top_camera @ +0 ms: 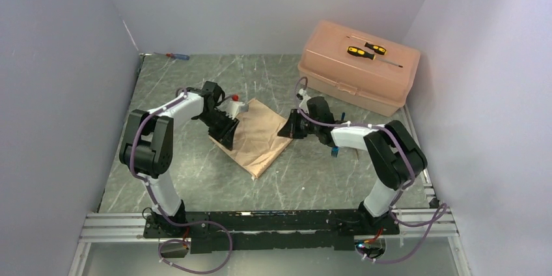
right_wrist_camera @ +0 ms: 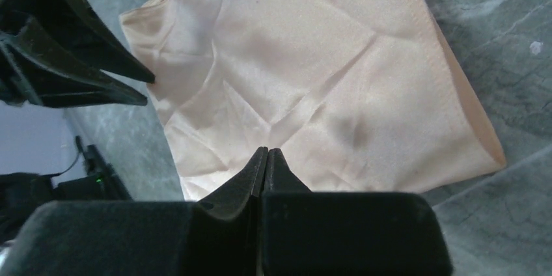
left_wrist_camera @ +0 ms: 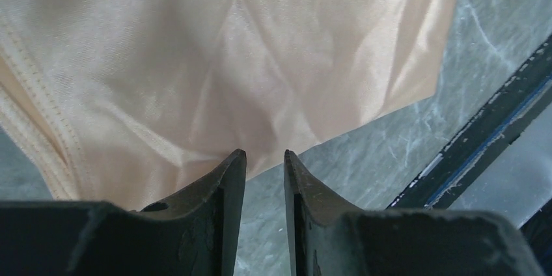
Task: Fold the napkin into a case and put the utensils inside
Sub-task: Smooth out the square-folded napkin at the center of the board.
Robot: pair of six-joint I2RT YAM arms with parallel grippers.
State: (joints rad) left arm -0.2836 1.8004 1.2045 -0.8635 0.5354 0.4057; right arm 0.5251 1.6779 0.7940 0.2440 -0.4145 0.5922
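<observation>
Top view: napkin point(top_camera: 259, 138) lies flat mid-table point(top_camera: 195, 178), set like a diamond. Left gripper point(top_camera: 229, 131) sits over its left edge, right gripper point(top_camera: 291, 127) at its right corner. Utensils point(top_camera: 334, 152): only a blue bit shows by the right forearm, apart from the napkin. Pink box point(top_camera: 357, 71) far right, two screwdrivers point(top_camera: 366, 51) on its lid.

Left wrist: left gripper point(left_wrist_camera: 265, 162) slightly parted, nothing between the fingers point(left_wrist_camera: 224, 185); napkin point(left_wrist_camera: 228, 61) just ahead of the tips.

Right wrist: right gripper point(right_wrist_camera: 267, 153) closed tight, tips over the napkin point(right_wrist_camera: 312, 74) near its edge; can't tell if cloth is pinched. Left gripper point(right_wrist_camera: 147, 90) at the left edge, jaws a little apart.
</observation>
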